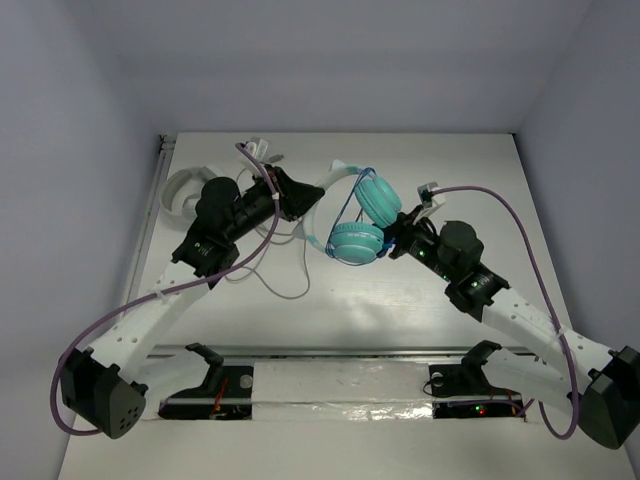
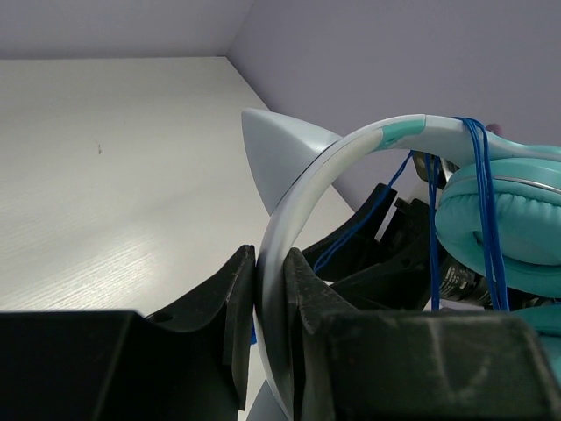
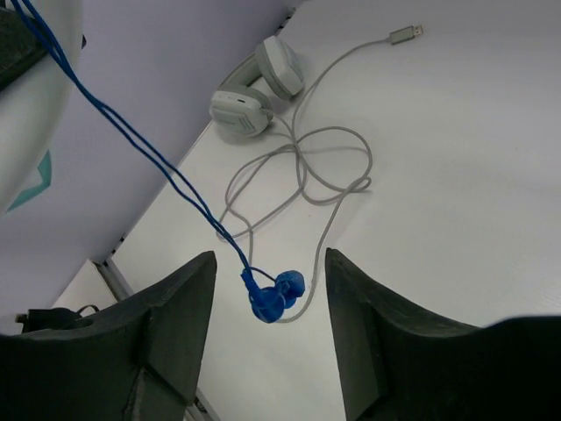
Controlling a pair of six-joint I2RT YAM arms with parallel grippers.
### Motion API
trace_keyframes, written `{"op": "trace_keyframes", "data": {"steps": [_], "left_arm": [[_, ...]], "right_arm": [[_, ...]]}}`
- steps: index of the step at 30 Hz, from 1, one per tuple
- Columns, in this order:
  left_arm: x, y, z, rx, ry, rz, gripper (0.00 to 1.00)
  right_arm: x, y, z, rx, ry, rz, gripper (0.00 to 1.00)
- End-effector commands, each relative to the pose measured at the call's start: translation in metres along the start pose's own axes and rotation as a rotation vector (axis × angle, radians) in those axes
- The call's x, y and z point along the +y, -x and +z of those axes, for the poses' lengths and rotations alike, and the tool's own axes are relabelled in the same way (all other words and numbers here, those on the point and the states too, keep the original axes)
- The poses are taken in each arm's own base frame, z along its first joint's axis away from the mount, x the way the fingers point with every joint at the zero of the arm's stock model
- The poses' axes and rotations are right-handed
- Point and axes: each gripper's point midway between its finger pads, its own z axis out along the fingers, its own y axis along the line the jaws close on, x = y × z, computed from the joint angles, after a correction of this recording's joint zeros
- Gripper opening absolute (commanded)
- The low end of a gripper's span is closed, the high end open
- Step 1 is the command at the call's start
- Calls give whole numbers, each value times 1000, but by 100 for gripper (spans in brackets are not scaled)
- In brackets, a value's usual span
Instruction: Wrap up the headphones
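Note:
The headphones [image 1: 365,220] hang above the table's middle, teal ear cups [image 2: 513,228] together and the thin blue cable [image 2: 480,184] looped round them. My left gripper [image 1: 303,200] is shut on their white headband [image 2: 294,202], which runs up between the jaws of the left gripper [image 2: 272,263]. My right gripper [image 1: 393,240] sits just right of the lower cup. In the right wrist view the right gripper [image 3: 269,259] is open, and the blue plug [image 3: 273,296] dangles loose between the fingers on the end of the blue cable [image 3: 131,132], touching neither.
All-white headphones [image 1: 185,190] lie at the back left, also seen as the white headphones [image 3: 259,88] in the right wrist view. Their grey cable [image 3: 333,167] sprawls in loops on the table, ending in a metal plug [image 3: 405,33]. Walls close the table's left and far sides.

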Motion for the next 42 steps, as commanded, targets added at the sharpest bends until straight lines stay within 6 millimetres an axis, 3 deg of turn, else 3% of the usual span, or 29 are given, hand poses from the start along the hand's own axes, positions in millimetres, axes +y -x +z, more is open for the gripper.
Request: {"op": "trace_keyframes", "data": {"steps": [1, 8, 11, 15, 21, 32, 36, 42], "left_arm": [[-41, 42, -11, -115, -79, 60, 0], [-48, 45, -12, -118, -83, 66, 0], [-54, 47, -12, -120, -91, 67, 0], [-60, 50, -13, -121, -99, 68, 0], [-64, 52, -15, -122, -103, 68, 0], [-70, 55, -14, -126, -113, 61, 0], [-70, 60, -15, -145, -102, 59, 0], [-54, 74, -10, -214, -16, 35, 0]], "right_arm": [[7, 11, -2, -27, 24, -46, 60], [15, -11, 12, 51, 122, -59, 64], [11, -15, 18, 51, 112, -58, 59], [2, -14, 19, 19, 81, -59, 54], [-15, -17, 21, 4, 6, -60, 58], [-18, -16, 27, -22, 0, -44, 52], [-17, -18, 31, -13, 9, -44, 32], [-10, -29, 21, 13, 48, 30, 39]]}}
